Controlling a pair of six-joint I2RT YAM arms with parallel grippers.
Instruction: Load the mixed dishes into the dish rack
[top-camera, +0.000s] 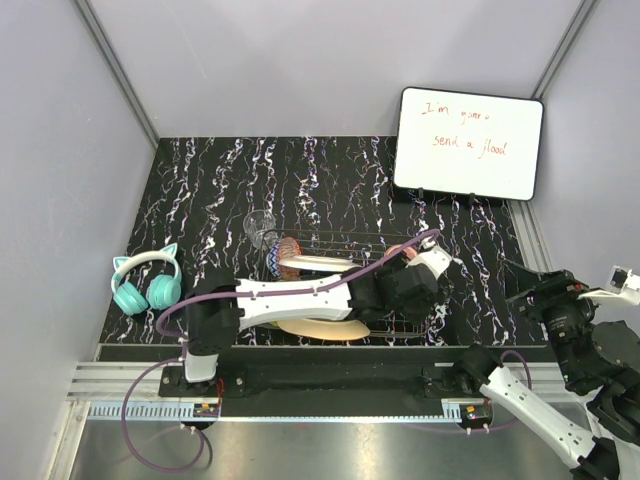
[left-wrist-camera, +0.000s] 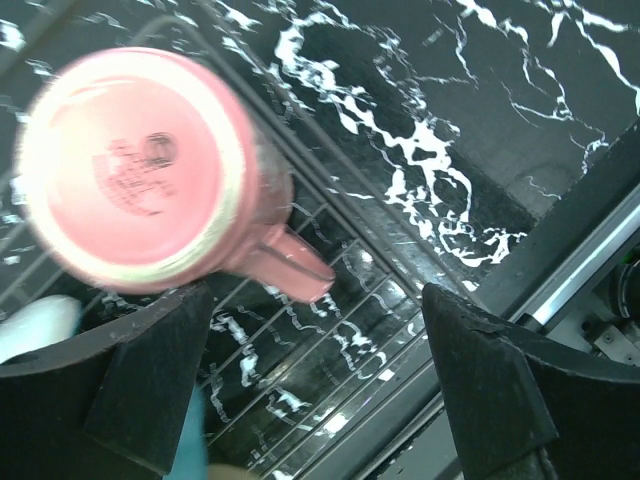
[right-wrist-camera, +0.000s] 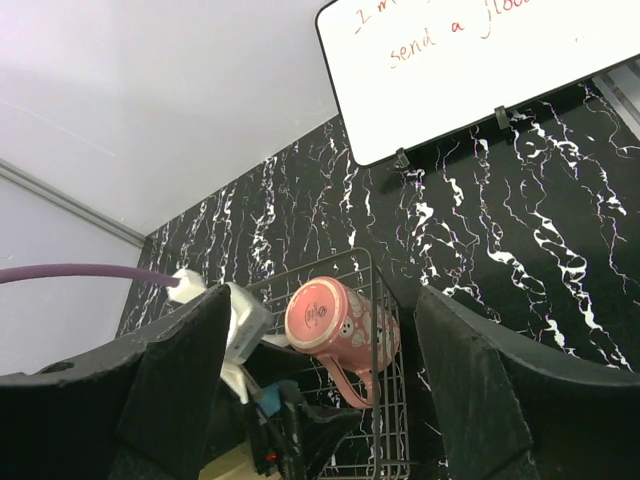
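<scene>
From above, the left arm reaches across the black marbled table (top-camera: 330, 180) and lies over the dish rack (top-camera: 340, 238), hiding much of it. The left gripper (top-camera: 405, 287) hangs above the rack's right end; from here one cannot tell how its claw stands. At the rack's left end a white plate (top-camera: 320, 262) stands on edge, with a small red-patterned bowl (top-camera: 288, 249) just behind it. A clear glass (top-camera: 260, 224) sits on the table just outside the rack's far left corner. A pale yellow dish (top-camera: 315, 329) shows under the arm at the rack's near side. The right gripper (top-camera: 538, 296) is off to the right, well apart from the rack. Teal headphones (top-camera: 146, 284) lie at the left, and a whiteboard (top-camera: 468, 143) stands at the far right.

In the left wrist view, the pink cup (left-wrist-camera: 130, 170) lies on its side on the rack's wires, base toward the camera, handle (left-wrist-camera: 295, 262) toward the near right. The left claw is spread wide and touches nothing.

In the right wrist view, the right claw is also spread and empty. Beyond it the cup lies in the rack's corner, handle downward, beside the left arm's white wrist housing (right-wrist-camera: 240, 318).
</scene>
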